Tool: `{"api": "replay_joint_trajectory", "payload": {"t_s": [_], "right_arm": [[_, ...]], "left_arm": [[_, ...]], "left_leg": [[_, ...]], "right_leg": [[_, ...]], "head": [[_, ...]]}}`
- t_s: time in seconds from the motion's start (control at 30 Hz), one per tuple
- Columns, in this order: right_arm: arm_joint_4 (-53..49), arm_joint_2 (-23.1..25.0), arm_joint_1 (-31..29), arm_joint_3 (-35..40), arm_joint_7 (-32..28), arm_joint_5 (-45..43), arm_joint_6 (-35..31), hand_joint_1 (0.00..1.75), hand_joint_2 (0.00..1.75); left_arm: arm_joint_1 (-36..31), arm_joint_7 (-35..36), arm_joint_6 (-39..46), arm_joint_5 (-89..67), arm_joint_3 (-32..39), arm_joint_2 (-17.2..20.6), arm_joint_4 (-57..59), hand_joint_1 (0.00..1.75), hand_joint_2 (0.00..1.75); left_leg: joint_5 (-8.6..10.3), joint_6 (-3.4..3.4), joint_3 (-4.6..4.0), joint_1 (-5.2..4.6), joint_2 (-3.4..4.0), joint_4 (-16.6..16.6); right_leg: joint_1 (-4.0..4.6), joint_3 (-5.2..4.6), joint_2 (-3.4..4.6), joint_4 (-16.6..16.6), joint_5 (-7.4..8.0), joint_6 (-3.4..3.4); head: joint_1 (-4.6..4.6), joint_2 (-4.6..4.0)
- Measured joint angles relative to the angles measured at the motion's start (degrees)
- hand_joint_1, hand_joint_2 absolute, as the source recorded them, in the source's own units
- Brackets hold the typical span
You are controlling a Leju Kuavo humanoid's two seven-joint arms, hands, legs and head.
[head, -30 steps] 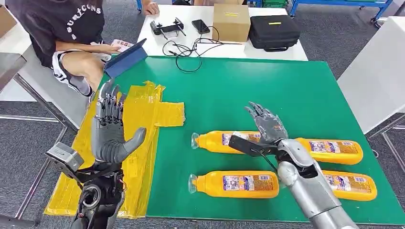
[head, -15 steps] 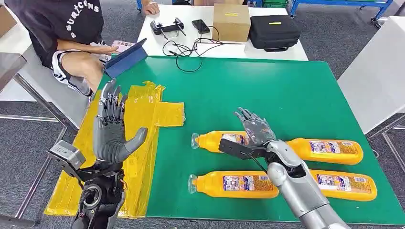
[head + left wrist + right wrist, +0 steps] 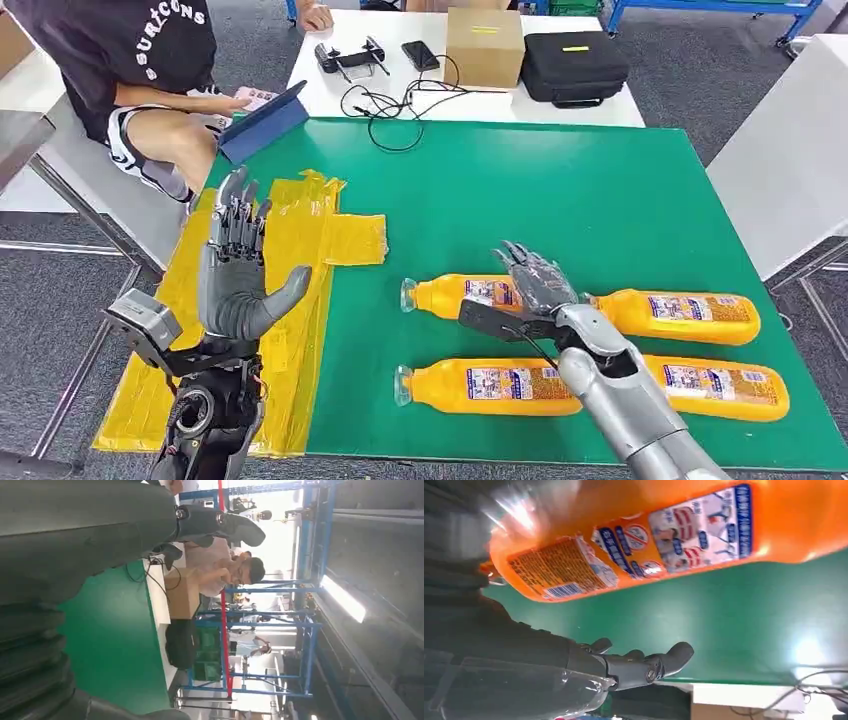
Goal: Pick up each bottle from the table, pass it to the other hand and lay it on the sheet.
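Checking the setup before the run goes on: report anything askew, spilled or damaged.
No spill or damage shows. The four bottles lie flat on the green table. The yellow sheet is wrinkled, patched from taped pieces, and hangs over the table's left edge.

Head view looks down on the green table (image 3: 600,200); the right wrist view sits close above it, the left looks across it into the room

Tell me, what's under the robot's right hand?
An orange bottle lies on the green table under the right hand. Its clear cap and label show; the hand covers its far end, so contact is unclear.
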Motion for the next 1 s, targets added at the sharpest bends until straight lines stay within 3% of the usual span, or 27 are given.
{"api": "replay_joint_trajectory", "payload": {"t_s": [0.8, 0.87, 0.9, 1.0], "right_arm": [[4.6, -0.3, 0.7, -0.4, 2.6, 2.9, -0.9, 0.00, 1.75], [4.9, -0.2, 0.7, -0.5, 2.5, 3.0, -0.9, 0.16, 1.75], [5.0, -0.2, 0.7, -0.5, 2.5, 3.0, -0.9, 0.49, 1.75], [5.4, 0.3, 0.7, -0.6, 2.5, 3.2, -1.0, 0.49, 1.75]], "left_arm": [[-0.1, 0.0, 0.0, 0.3, 0.0, 0.0, 0.6, 0.00, 1.75], [-0.1, 0.0, 0.0, 0.3, 0.0, 0.0, 0.6, 0.00, 1.75], [-0.1, 0.0, 0.0, 0.3, 0.0, 0.0, 0.6, 0.00, 1.75], [-0.1, 0.1, 0.0, 0.3, 0.0, 0.0, 0.6, 0.00, 1.75]], "left_leg": [[0.00, 0.00, 0.00, 0.00, 0.00, 0.0], [0.00, 0.00, 0.00, 0.00, -0.01, 0.0], [0.00, 0.00, 0.00, 0.00, -0.01, 0.0], [0.00, 0.00, 0.00, 0.00, 0.00, 0.0]], "right_leg": [[0.00, 0.00, 0.00, 0.0, 0.00, 0.00], [0.00, 0.00, 0.00, 0.0, 0.00, 0.00], [0.00, 0.00, 0.00, 0.0, 0.00, 0.00], [0.00, 0.00, 0.00, 0.0, 0.00, 0.00]], "head": [[0.00, 0.00], [0.00, 0.00], [0.00, 0.00], [0.00, 0.00]]}}
